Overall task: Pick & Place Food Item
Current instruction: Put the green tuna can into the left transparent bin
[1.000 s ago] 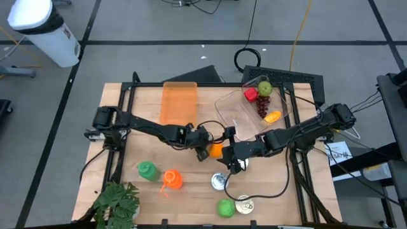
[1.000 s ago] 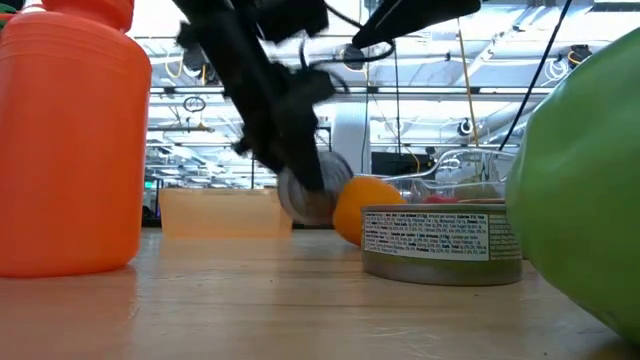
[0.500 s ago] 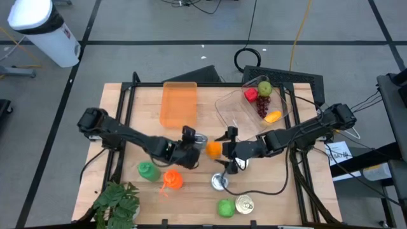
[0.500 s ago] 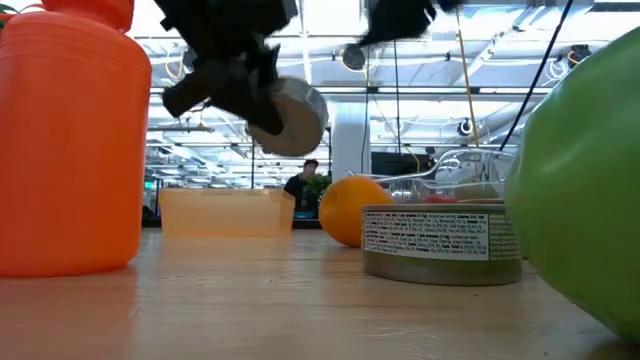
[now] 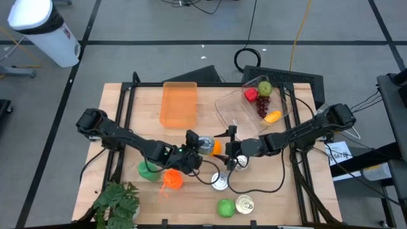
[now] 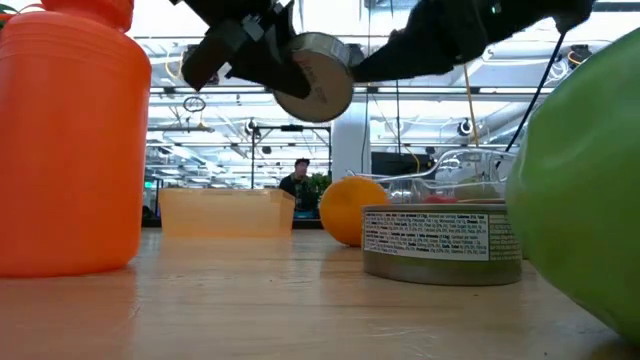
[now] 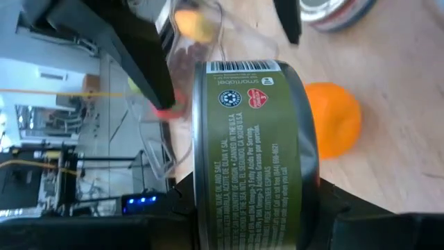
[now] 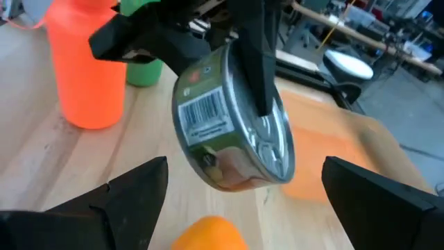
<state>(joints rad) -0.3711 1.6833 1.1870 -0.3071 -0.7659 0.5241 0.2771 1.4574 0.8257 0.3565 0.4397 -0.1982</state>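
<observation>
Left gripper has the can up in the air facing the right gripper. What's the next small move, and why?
Probably the right gripper eases forward around the can. The left gripper holds the can lifted above the orange, and the right one's fingers are open just short of it, so a handover looks likely.

1. High view looks down at a slant on the whole worktop [image 5: 133,121].
2. Low view sits at worktop level, facing the room.
3. Both wrist views closely frame the tin [image 8: 232,128].
</observation>
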